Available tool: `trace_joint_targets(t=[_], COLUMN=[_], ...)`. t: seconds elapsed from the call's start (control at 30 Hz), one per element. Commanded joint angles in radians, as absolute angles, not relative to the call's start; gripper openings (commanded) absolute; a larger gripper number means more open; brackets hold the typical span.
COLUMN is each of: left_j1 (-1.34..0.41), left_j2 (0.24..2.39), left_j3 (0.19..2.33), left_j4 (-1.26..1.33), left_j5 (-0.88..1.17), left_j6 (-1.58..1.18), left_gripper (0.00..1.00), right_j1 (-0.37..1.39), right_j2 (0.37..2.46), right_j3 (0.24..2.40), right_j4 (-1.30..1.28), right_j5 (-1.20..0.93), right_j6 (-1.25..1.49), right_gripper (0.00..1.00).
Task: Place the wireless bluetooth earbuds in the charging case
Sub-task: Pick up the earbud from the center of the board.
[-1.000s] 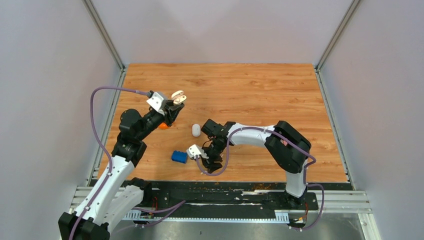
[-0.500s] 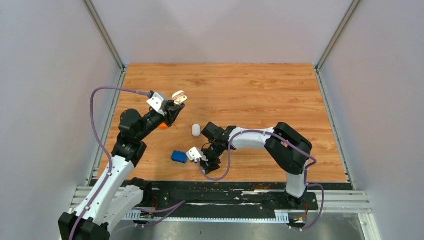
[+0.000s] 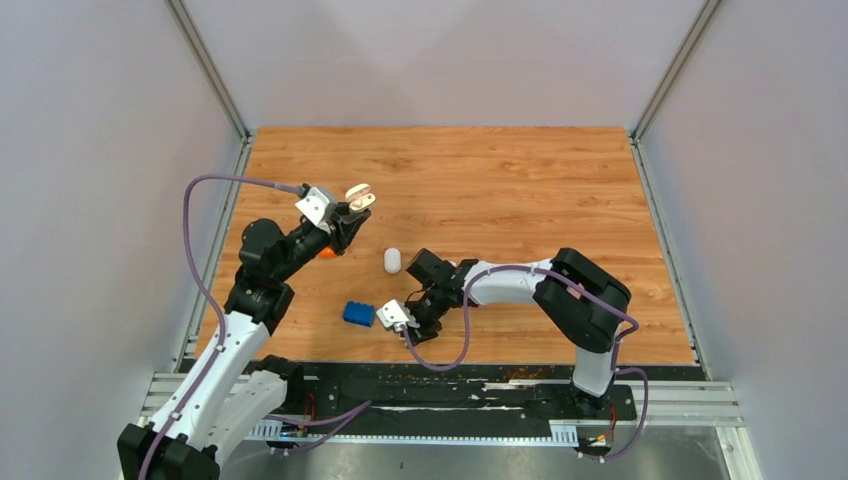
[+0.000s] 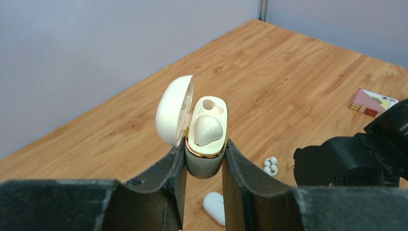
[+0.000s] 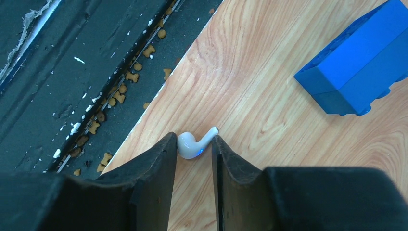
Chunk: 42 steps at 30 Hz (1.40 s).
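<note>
My left gripper [image 4: 204, 161] is shut on the base of the cream charging case [image 4: 206, 144], held up in the air at the left [image 3: 358, 194]. Its lid [image 4: 173, 115] stands open. One white earbud [image 4: 208, 130] sits in the case, and the socket [image 4: 211, 106] beside it is empty. My right gripper [image 5: 195, 144] is low over the table near its front edge [image 3: 412, 328]. A white stemmed earbud [image 5: 192, 143] with a blue light lies on the wood between the fingertips. The fingers stand close on both sides, still open.
A blue toy brick [image 5: 358, 72] lies just left of the right gripper [image 3: 358, 313]. A white oval object [image 3: 392, 260] and a small white looped earbud [image 4: 270, 166] lie mid-table. An orange thing [image 3: 326, 252] sits under the left arm. A black rail with crumbs [image 5: 72, 86] borders the table's front edge.
The right gripper has moved toward the table's front edge and down, and its jaws have narrowed around the stemmed earbud. The left arm and the case have stayed put.
</note>
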State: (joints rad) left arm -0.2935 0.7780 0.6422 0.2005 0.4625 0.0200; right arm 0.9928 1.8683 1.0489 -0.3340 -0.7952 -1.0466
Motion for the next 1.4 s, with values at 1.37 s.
trace_joint_targets(t=[1.37], left_j1=[-0.290], left_j2=[0.876], left_j3=[0.638], left_j4=[0.319], left_j5=[0.515], left_j6=[0.017], left_gripper=[0.09], right_j1=[0.899], right_j2=[1.736], right_j3=[0.910], right_j4=[-0.282], right_j5=[-0.535], right_j6=[-0.676], right_gripper=[0.41])
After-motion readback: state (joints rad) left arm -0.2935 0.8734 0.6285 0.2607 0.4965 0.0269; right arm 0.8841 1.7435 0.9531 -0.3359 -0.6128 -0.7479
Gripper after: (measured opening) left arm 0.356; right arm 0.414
